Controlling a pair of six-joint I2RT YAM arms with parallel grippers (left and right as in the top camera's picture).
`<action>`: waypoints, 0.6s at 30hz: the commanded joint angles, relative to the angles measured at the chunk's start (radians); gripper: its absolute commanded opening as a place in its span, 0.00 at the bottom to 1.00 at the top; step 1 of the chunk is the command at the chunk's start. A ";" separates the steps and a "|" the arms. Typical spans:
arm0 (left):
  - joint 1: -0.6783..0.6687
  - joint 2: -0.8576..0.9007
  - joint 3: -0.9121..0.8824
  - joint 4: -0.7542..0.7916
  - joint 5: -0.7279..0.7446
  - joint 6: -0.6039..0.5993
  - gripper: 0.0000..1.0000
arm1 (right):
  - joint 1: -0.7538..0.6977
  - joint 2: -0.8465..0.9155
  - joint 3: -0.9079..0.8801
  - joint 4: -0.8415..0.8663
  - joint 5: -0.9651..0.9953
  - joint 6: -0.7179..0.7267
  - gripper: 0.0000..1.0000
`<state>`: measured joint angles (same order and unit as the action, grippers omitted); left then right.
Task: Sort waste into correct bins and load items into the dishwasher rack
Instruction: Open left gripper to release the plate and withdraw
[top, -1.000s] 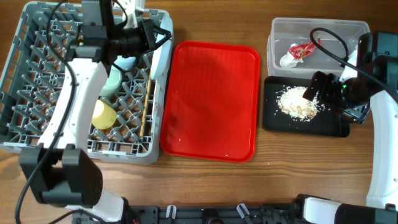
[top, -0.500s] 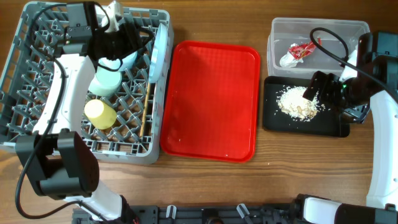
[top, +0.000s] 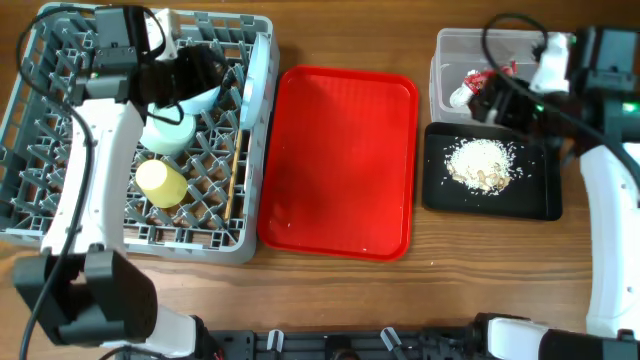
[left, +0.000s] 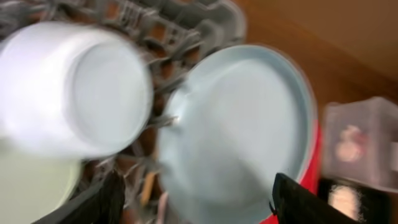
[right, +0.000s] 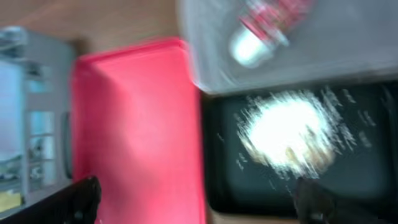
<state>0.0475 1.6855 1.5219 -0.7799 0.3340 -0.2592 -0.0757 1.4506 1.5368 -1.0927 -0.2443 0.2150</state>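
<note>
A wooden table (top: 470, 270) is carrying four things. The large grey dishwasher rack (top: 150, 246) is sitting at its left end. A red serving tray (top: 340, 160) is lying just beside the rack, on its right. Right of that, with a narrow strip of wood showing between, a clear plastic tub (top: 500, 38) is resting at the back. A black tray (top: 445, 196) is lying just in front of it.

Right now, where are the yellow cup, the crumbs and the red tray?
yellow cup (top: 160, 183), overhead view, on its rounded side.
crumbs (top: 482, 163), overhead view, middle of the heap.
red tray (top: 340, 160), overhead view, bare middle of its floor.
</note>
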 joint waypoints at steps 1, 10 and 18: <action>-0.035 -0.031 0.015 -0.073 -0.234 0.021 0.79 | 0.093 0.006 0.015 0.111 0.034 -0.040 1.00; -0.106 -0.031 0.015 -0.307 -0.391 -0.010 1.00 | 0.124 0.069 0.015 0.119 0.119 -0.085 1.00; -0.114 -0.056 0.012 -0.500 -0.369 -0.037 1.00 | 0.101 0.006 -0.005 0.038 0.141 -0.092 1.00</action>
<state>-0.0586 1.6684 1.5242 -1.2434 -0.0231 -0.2722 0.0315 1.5166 1.5379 -1.0401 -0.1467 0.1513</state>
